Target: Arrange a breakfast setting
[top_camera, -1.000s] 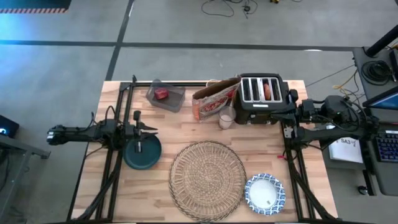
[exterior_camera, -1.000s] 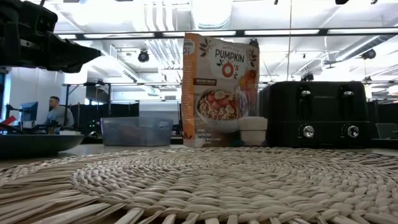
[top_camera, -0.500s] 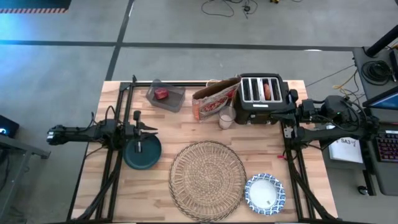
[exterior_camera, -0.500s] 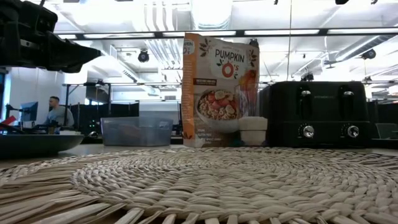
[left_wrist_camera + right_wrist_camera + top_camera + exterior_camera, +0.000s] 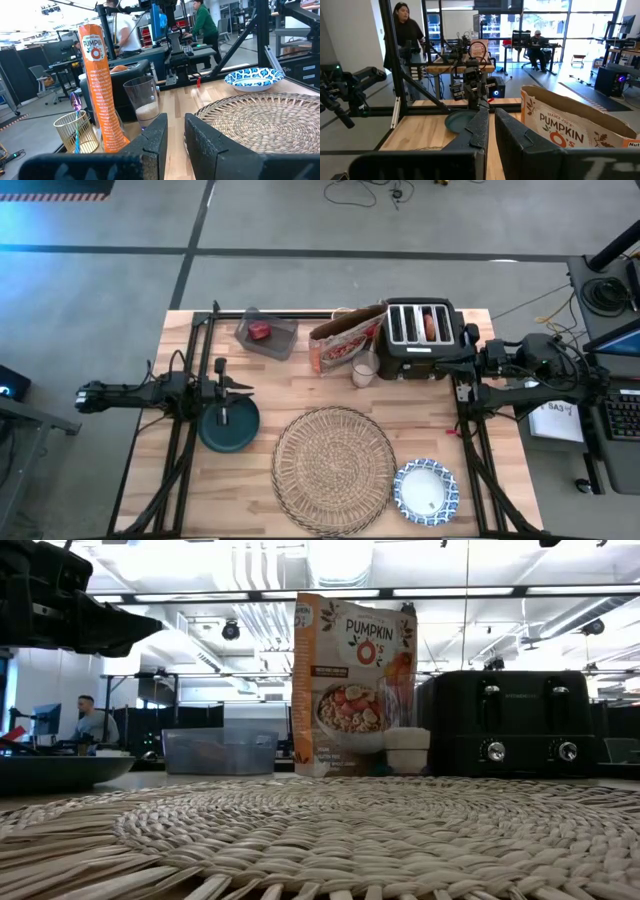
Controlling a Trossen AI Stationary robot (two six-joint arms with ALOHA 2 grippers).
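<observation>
Filling the lower centre, the round woven straw placemat (image 5: pixel 334 469) lies flat on the counter (image 5: pixel 300 375); the left gripper (image 5: pixel 236 386) has its fingers narrowly parted and the right gripper is shut.

High view looks straight down on the whole worktop (image 5: pixel 300 395). Low view sits at surface height right against the straw placemat (image 5: pixel 330 840), facing the cereal box (image 5: pixel 355 685) and toaster (image 5: pixel 520 725). Left wrist view faces across the placemat toward the bowl (image 5: pixel 254 78). Right wrist view faces the plate (image 5: pixel 462 121). All share the cereal box.
</observation>
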